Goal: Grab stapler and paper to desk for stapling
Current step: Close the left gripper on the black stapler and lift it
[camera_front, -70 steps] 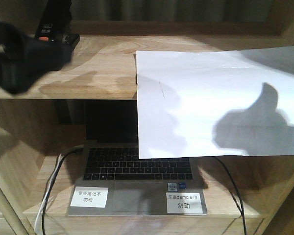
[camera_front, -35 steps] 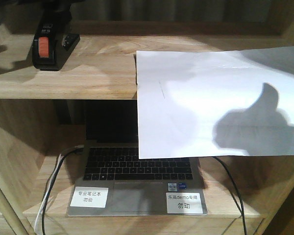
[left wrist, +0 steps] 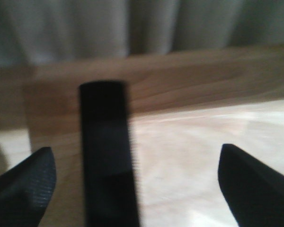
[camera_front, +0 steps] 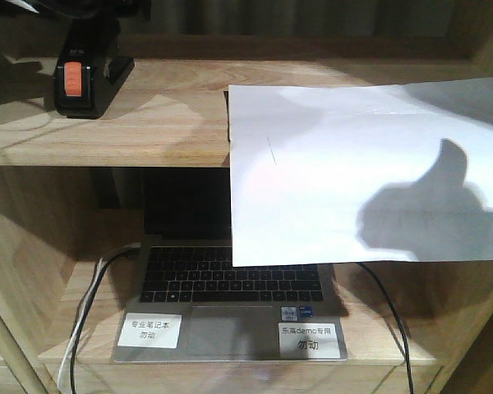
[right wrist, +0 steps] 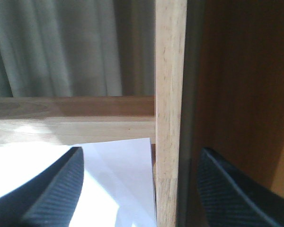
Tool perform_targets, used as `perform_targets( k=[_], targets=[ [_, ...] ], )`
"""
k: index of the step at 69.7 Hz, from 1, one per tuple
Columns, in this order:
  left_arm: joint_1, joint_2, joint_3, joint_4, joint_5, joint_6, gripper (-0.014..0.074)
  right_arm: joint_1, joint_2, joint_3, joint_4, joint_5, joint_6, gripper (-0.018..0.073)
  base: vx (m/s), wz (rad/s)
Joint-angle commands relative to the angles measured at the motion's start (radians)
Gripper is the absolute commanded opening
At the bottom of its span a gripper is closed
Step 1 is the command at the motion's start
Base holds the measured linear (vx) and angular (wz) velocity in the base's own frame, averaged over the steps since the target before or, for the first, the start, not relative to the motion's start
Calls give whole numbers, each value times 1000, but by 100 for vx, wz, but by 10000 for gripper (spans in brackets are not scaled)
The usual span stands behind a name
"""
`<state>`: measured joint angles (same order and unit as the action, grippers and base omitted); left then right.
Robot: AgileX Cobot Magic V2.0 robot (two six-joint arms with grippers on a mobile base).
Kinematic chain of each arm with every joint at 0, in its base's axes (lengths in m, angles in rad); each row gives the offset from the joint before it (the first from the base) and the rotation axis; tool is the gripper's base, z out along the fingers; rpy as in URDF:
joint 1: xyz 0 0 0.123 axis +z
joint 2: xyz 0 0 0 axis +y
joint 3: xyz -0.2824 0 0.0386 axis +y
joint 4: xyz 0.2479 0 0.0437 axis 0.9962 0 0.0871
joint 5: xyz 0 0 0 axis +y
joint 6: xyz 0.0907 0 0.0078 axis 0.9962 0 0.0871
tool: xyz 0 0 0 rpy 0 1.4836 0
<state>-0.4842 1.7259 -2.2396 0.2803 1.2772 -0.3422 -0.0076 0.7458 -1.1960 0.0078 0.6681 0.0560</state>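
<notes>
In the front view we see the stapler [camera_front: 82,78] at the upper left of the frame, standing on the upper shelf board [camera_front: 172,115] with its orange patch towards us. The paper [camera_front: 361,172] fills the right half, lying on the same board and hanging over its front edge so that it hides the right part of the screen of the open laptop [camera_front: 230,304] below. That view shows only a dark shape over the stapler's top, and we cannot read any jaws from it. The blurred left wrist view shows more: the left gripper [left wrist: 138,182] is spread wide, with the black stapler [left wrist: 106,156] upright between the fingertips, nearer the left one and touching neither. Only the right wrist view shows the right gripper [right wrist: 146,189], also spread and holding nothing. Its fingers straddle a wooden upright [right wrist: 170,94], the paper's corner [right wrist: 118,165] lies at the lower left, and a curtain [right wrist: 61,47] hangs behind.
</notes>
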Motion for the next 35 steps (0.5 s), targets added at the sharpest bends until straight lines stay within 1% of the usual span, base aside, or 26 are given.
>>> perform_targets(
  k=[1,10,25,35],
  targets=[
    [16,-22,-30,-7,-32,-12,633,-4,5,-24,-8,-69,-6,480,0,0],
    [34,-6,-28,-14,-32,-12,624,-4,5,-24,-8,-69,-6,480,0,0],
    [34,9,-28,-12,-32,-10,601,-4,5,-24,-8,-68,-6,480,0,0],
    [34,14,-28,-14,-32,-10,568,-4,5,-24,-8,-68,-6,480,0,0]
  ],
)
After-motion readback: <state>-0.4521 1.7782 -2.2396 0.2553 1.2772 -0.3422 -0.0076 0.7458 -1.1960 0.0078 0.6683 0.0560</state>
